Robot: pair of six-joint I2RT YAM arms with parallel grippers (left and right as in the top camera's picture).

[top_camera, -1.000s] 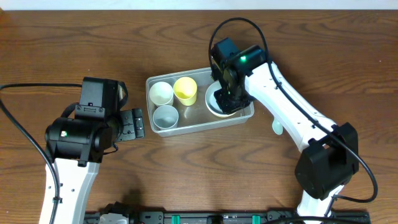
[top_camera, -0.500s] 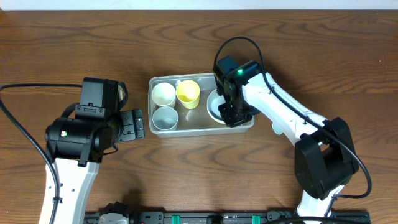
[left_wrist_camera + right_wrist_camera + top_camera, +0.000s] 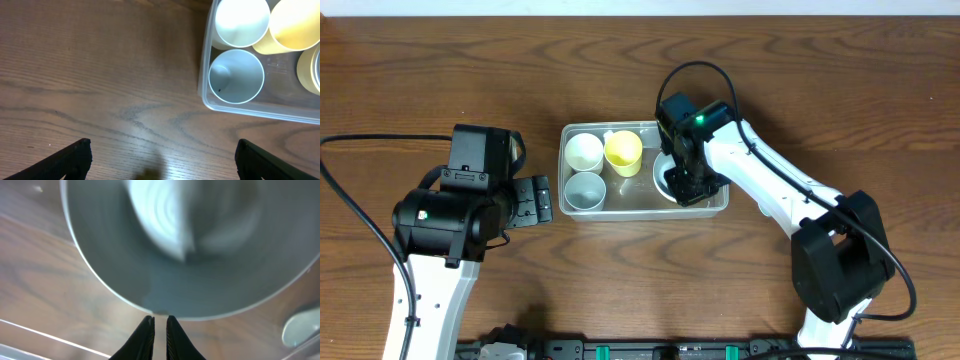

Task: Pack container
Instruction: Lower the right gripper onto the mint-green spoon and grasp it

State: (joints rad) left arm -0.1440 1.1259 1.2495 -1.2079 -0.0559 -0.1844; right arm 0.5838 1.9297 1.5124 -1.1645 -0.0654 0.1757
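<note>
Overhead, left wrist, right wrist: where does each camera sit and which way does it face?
Overhead: above the table, looking straight down at the container; both arms show.
Left wrist: on the left arm, looking down at the table and the container's left end; its open jaws flank the bottom edge.
Right wrist: close against the pale bowl, jaws pinched at its rim.
Shared: overhead and left wrist both show the blue cup.

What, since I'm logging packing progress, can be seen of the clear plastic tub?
The clear rectangular plastic tub with rounded corners and a rim sits flat and lidless on the brown wooden table, near its middle. Its left end holds a white cup, a yellow cup and a pale blue-grey cup. At its right end lies a pale round bowl, whose rim the right pincer appears to pinch.
</note>
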